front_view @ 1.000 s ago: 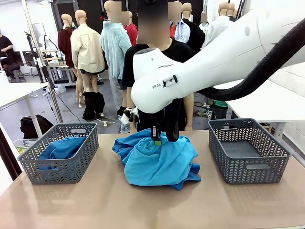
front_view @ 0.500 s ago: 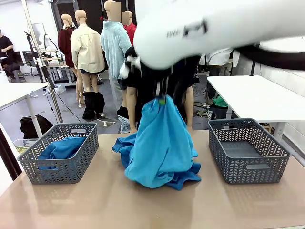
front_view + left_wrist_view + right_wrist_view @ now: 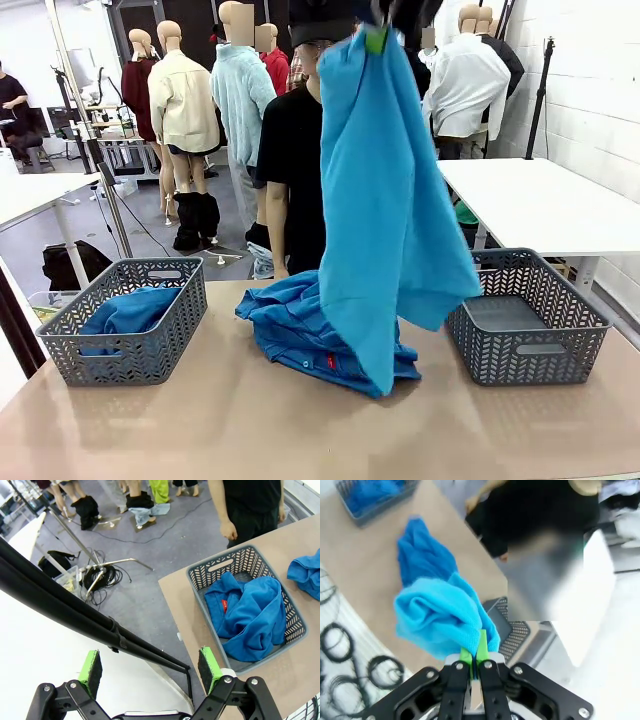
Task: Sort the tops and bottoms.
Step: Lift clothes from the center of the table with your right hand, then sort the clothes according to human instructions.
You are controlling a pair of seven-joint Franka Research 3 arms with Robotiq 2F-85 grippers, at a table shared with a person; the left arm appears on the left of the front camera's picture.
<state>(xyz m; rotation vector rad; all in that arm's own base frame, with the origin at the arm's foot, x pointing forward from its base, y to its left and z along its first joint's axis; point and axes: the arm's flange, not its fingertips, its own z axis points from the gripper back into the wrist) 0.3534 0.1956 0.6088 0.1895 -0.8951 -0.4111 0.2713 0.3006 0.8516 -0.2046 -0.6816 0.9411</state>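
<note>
Now the right gripper (image 3: 377, 35) sits at the top centre of the front view, its fingers clamped shut on an edge of the turquoise garment (image 3: 385, 200); a second ago it was down at the heap in the middle of the table (image 3: 200, 430), and half a second ago only halfway up; the cloth hangs at full length, its lowest corner just in front of the darker blue pile (image 3: 285, 320) left at centre, where a small red tag (image 3: 330, 361) shows; whether that corner brushes the pile I cannot tell; one piece is thus singled out, so the next step is probably to carry it to a basket; the left basket (image 3: 150, 365) at lower left already holds blue fabric, the right basket (image 3: 530, 360) at lower right holds none; the left gripper (image 3: 150, 667), at the bottom of its wrist view, stands wide open and holds nothing.
</note>
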